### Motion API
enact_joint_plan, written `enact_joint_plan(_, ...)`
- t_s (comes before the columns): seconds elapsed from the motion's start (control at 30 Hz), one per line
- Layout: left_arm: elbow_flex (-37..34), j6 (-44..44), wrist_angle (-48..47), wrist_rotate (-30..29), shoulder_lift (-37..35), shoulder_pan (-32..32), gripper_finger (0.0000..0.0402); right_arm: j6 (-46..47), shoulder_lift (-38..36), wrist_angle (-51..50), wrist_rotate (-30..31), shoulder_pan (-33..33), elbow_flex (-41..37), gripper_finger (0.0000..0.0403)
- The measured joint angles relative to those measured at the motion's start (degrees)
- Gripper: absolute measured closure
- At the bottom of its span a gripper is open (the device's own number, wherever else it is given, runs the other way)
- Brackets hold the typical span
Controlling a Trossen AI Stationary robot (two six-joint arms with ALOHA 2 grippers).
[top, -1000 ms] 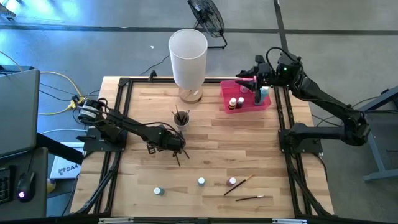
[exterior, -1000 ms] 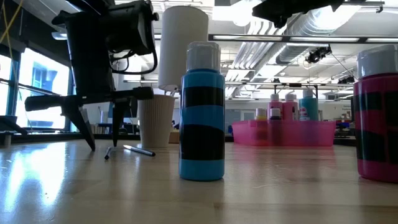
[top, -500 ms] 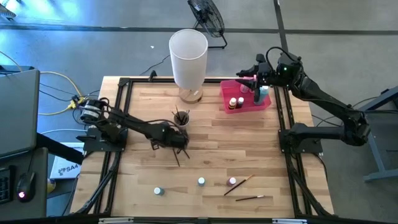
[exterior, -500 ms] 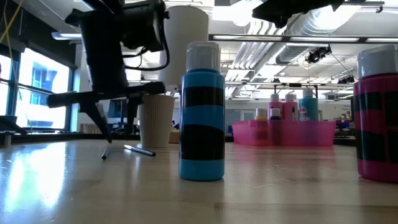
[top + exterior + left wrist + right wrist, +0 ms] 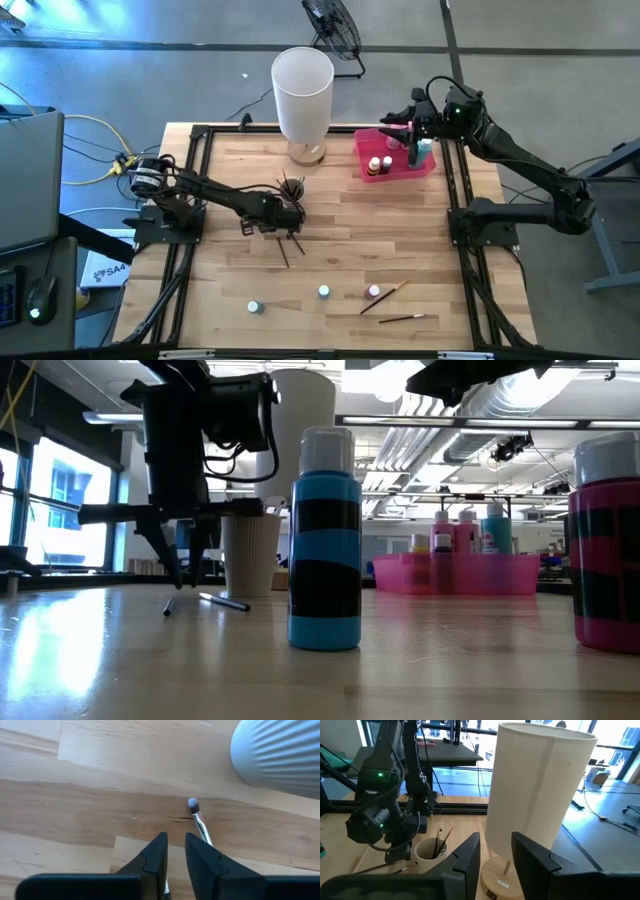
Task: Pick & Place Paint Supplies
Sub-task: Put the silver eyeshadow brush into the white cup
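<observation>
A thin dark-handled paintbrush [image 5: 284,250] lies flat on the wood left of centre, its tip [image 5: 192,804] toward a ribbed cup [image 5: 290,188] holding more brushes. My left gripper [image 5: 290,228] points down right over that brush [image 5: 215,601], close to the table. Its fingers are open by a narrow gap [image 5: 176,840], and the brush's metal collar runs beside one finger and passes behind it. My right gripper [image 5: 412,140] hangs open, high over the pink tray [image 5: 398,168], which holds small bottles. Nothing is between its fingers [image 5: 492,852].
The tall white cylinder [image 5: 302,90] stands at the far edge behind the cup. Three tiny bottles [image 5: 255,306] [image 5: 324,291] [image 5: 373,291] and two brushes [image 5: 382,297] [image 5: 400,318] lie near the front edge. A black frame [image 5: 190,190] rims the table.
My left gripper has gone a little toward the cup and the table's right edge, rolled about its own axis, and drawn its fingers closer together. The brush under it has stayed where it lay.
</observation>
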Motion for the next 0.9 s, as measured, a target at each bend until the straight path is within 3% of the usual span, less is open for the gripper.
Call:
enact_joint_plan(0.27,-0.1,0.0,-0.5,0.7,0.0,0.0,0.0341,0.0,0.0,0.0,0.0,0.0,0.0,0.0298)
enact_joint_plan(0.5,-0.2,0.2,4.7,0.3,0.0,0.0,0.0341,0.0,0.0,0.0,0.0,0.0,0.0,0.0298)
enact_joint_plan(0.7,-0.2,7.7,6.1,-3.5,0.0,0.0,0.0341,0.0,0.0,0.0,0.0,0.0,0.0,0.0298)
enact_joint_plan(0.8,-0.2,8.8,6.2,-1.5,-0.1,0.0,0.0341,0.0,0.0,0.0,0.0,0.0,0.0,0.0298)
enact_joint_plan(0.9,-0.2,8.5,4.7,4.1,-0.1,0.2,0.0341,0.0,0.0,0.0,0.0,0.0,0.0,0.0298)
